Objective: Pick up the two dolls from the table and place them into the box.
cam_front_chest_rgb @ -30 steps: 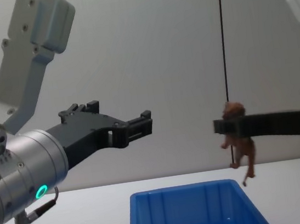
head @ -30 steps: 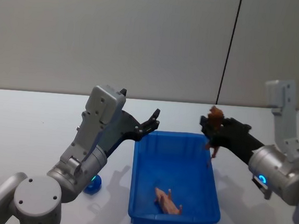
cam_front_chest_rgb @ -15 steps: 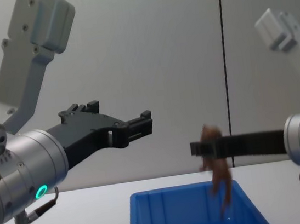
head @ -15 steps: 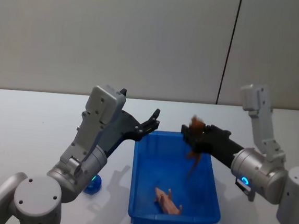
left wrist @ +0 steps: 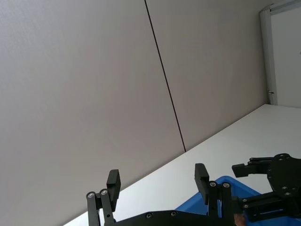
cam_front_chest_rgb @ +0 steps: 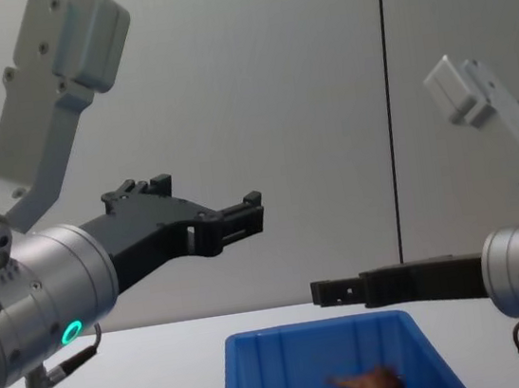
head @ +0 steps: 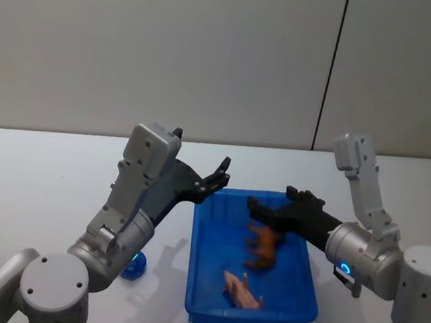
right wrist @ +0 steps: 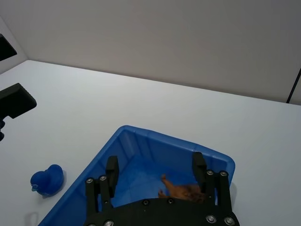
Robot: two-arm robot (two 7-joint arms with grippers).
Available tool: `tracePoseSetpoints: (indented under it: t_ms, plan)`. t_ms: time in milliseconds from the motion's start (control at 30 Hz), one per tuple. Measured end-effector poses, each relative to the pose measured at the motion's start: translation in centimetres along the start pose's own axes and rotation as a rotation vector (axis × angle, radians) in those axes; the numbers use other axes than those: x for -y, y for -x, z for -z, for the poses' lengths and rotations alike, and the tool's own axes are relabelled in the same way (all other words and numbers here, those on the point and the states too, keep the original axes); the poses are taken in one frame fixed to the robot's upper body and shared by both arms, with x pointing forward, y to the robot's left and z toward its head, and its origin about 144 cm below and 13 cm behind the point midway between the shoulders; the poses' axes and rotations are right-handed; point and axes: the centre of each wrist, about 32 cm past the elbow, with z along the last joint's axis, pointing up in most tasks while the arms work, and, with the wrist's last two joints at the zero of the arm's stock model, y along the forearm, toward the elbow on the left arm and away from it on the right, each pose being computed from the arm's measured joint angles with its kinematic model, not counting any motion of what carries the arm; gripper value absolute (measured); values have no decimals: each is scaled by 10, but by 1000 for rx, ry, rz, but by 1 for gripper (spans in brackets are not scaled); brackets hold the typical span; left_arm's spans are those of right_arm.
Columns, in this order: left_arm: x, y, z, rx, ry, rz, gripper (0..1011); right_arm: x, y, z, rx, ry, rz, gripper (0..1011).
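The brown doll (head: 263, 245) lies free inside the blue box (head: 202, 243), just under my right gripper (head: 260, 207), which hangs open over the box. In the right wrist view the brown doll (right wrist: 183, 190) shows on the box floor between the spread fingers of that gripper (right wrist: 155, 169). The chest view has the brown doll (cam_front_chest_rgb: 371, 387) low in the box (cam_front_chest_rgb: 265, 384). The blue doll (head: 132, 264) sits on the white table (head: 32, 191) left of the box, partly behind my left arm. My left gripper (head: 218, 175) is held high near the box's far left corner, open and empty.
A pinkish toy animal (head: 242, 291) lies near the front of the box. The blue doll (right wrist: 47, 180) has bare table around it. A grey wall with a dark vertical seam stands behind the table.
My right gripper moved left and down over the box and opened. The brown doll left it and dropped into the box. The left arm has not moved.
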Motion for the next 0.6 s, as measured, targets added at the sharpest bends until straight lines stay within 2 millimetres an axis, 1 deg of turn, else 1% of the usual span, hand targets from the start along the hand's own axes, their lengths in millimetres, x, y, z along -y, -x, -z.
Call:
tracePoseSetpoints:
  t_ms: [33,100,133,333,533,600]
  plan:
    - [0,0,0,0,0,0,1001,0,0,0,2,-4,0,945]
    - [0,0,0,0,0,0,1001,1,0,1,4,-8,0,969]
    - [0,0,0,0,0,0,1001,1,0,1,6,-10,1,1001]
    - [0,0,0,0,0,0,1001,9,-3,1,19,-44,18,1001]
    - [0,0,0,0,0,0,1001,24,-9,3,24,-75,59,1001]
    - [0,0,0,0,0,0,1001,31,-13,5,25,-82,81,1001]
